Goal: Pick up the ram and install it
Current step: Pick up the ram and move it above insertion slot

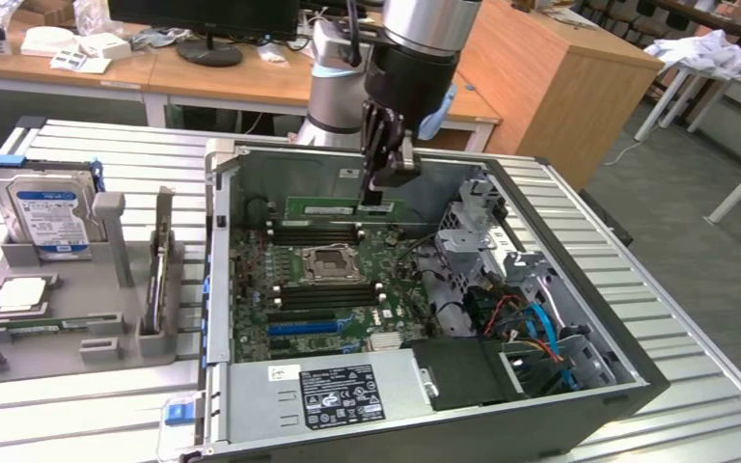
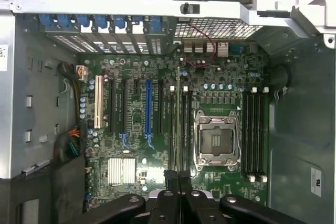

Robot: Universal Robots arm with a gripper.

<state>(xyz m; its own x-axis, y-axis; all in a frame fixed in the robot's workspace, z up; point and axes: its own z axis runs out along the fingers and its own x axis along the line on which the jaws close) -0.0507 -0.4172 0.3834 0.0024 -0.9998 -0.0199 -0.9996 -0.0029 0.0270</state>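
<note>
So the gripper [image 1: 373, 198] is clamped down tight on the ram [image 1: 332, 209], pinching its top edge near the end on the exterior view's right. The stick stands on edge, flat green face toward the exterior camera, long axis running level from the exterior view's left to right. That's parallel to the black memory slots [image 1: 313, 232] under it. It hangs inside the open computer case [image 1: 293, 174], on the near side of the CPU socket [image 1: 332, 260], high over that bank of slots. The bottom edge touches none.

From the wrist view you get it edge-on, just a thin line [image 2: 178, 119] running straight out from between the fingertips [image 2: 170, 177], lined up along the slots beside the socket. Off on the exterior view's left, a blue-labelled hard drive [image 1: 49, 217] sits upright in a grey holder [image 1: 107, 231], well apart.
</note>
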